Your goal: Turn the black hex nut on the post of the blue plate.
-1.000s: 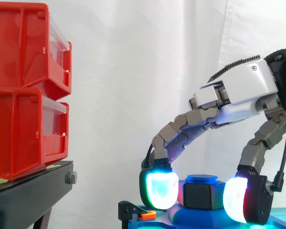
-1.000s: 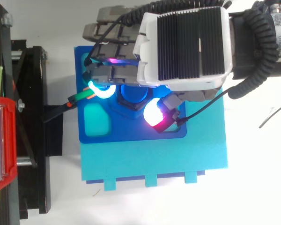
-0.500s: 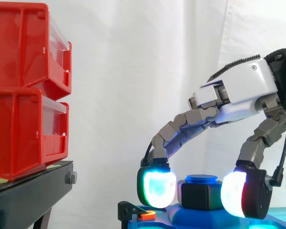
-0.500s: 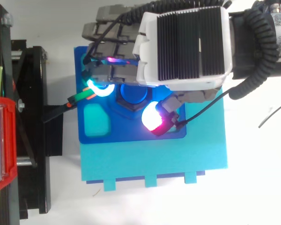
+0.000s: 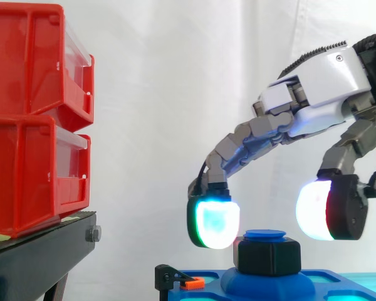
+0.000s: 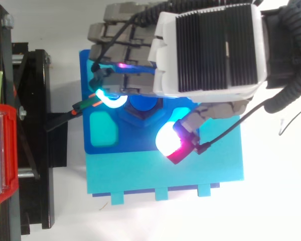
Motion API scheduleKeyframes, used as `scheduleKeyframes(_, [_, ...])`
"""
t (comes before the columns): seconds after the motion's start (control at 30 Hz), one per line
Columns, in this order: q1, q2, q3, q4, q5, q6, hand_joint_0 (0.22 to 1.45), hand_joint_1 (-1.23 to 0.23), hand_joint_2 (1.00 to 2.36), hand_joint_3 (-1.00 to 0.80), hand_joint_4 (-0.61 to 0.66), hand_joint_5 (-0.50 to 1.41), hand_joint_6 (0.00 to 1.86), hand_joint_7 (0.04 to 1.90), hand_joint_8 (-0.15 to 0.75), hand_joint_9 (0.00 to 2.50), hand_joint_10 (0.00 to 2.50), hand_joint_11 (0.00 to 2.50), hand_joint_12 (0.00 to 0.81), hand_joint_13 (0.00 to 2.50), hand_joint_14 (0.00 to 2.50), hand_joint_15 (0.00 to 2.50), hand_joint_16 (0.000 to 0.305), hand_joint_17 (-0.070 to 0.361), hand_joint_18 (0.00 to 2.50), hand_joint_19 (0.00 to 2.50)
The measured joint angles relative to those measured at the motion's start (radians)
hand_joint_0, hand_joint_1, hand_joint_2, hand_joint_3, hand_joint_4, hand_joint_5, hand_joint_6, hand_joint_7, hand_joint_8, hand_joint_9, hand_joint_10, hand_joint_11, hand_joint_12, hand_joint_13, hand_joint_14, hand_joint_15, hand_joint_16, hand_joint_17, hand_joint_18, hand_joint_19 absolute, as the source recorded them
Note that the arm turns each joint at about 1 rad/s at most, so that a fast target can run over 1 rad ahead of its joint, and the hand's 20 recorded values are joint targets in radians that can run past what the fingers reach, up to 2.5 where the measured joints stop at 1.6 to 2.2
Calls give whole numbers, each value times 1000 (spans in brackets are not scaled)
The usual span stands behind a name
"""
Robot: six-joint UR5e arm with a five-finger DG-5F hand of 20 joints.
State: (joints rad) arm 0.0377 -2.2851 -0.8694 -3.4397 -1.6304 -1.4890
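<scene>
At the far left of the side view, 2 red bins (image 5: 37, 119) are stacked 1 on the other on the black stand (image 5: 47, 251), well apart from the work. Next along, an orange clip (image 5: 192, 283) sits at the near edge of the blue plate (image 6: 140, 144), which in the top view lies on a paler cyan base (image 6: 165, 173).

Moving right, a glowing finger pad (image 5: 214, 224) hangs just above and to the left of the black hex nut (image 5: 267, 256). It is close to the nut but does not touch it. The nut sits on the post (image 5: 266, 236), under the post's blue cap and low down, close over the raised boss of the plate. In the top view it shows as a dark rim below the cap, near the plate's middle. Right of the nut, the thumb pad (image 5: 316, 210) floats higher and farther out, with clear air between it and the nut.

The hand (image 5: 319, 106) arches over the post with fingers and thumb spread wider than the nut, gripping nothing.

As for progress, the pictures cannot say how much turning is done: no mark on the nut shows its angle, and its height on the post gives no count. My reading is that the hand is lifting away from the nut. To turn the nut it must come down, close both pads on opposite flats and rotate.
</scene>
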Motion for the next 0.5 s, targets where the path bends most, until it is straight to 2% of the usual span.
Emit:
scheduleKeyframes(0.2, [-6,32,-1,-60,0,1,403,-584,1000,-500,186,-261,502,793,269,235,5,204,417,195,1,44,66,149,106,90])
scheduleKeyframes(0.3, [-9,56,-14,-87,1,-1,405,-569,1000,-500,189,-258,502,793,270,236,5,195,417,188,2,38,66,148,93,84])
scheduleKeyframes(0.4, [-10,92,-50,-104,3,0,407,-563,1000,-500,191,-255,502,789,270,241,5,188,415,180,0,38,66,149,85,88])
scheduleKeyframes(0.5, [-8,135,-103,-101,14,6,407,-561,1000,-500,203,-246,502,783,271,242,5,181,414,172,0,33,66,148,75,83])
